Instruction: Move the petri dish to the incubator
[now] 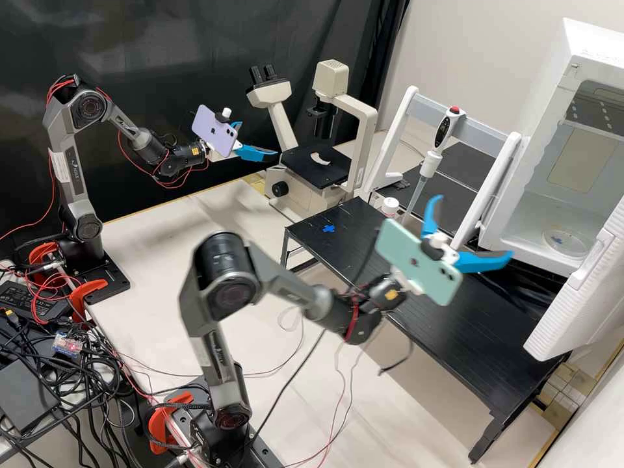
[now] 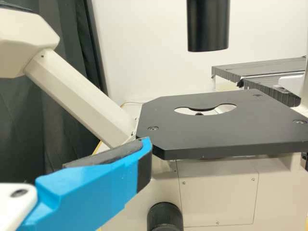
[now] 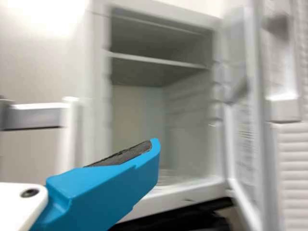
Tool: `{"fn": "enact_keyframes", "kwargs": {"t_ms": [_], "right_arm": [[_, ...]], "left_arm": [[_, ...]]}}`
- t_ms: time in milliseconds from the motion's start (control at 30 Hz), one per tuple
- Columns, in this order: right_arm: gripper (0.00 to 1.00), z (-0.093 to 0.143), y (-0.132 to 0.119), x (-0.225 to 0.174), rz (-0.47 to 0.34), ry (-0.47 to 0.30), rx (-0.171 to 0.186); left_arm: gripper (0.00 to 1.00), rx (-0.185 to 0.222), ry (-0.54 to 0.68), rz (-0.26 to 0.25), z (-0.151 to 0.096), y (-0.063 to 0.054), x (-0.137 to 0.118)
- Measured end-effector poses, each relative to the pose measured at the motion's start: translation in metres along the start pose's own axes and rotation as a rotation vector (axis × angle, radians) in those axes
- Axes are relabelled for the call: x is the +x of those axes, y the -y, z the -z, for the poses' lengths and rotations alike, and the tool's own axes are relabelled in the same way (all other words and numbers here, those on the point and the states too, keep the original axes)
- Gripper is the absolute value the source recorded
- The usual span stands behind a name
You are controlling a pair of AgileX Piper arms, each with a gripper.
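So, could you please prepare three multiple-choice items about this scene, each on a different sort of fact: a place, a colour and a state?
1. Where is the petri dish?
A) held in a claw
B) inside the incubator
C) on the white tabletop

2. What colour is the microscope stage?
A) white
B) green
C) black

3. How is the incubator's door?
A) open
B) shut

1: B, the high view shows it on the incubator's floor.
2: C, the left wrist view shows its dark top.
3: A, the right wrist view looks into the interior.
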Motion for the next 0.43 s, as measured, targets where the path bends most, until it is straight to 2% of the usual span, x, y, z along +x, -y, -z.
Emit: {"fn": "enact_keyframes", "kwargs": {"t_ms": [100,233,433], "right_arm": [[1.0,0.02,0.019,-0.029,0.051,-0.052,-0.007],[1.0,0.037,0.042,-0.06,0.081,-0.078,-0.004],[1.0,0.043,0.064,-0.087,0.141,-0.064,0.038]], "left_arm": [[1.0,0.0,0.0,0.0,0.0,0.0,0.0],[1.0,0.0,0.0,0.0,0.0,0.0,0.0],[1.0,0.0,0.0,0.0,0.0,0.0,0.0]]}}
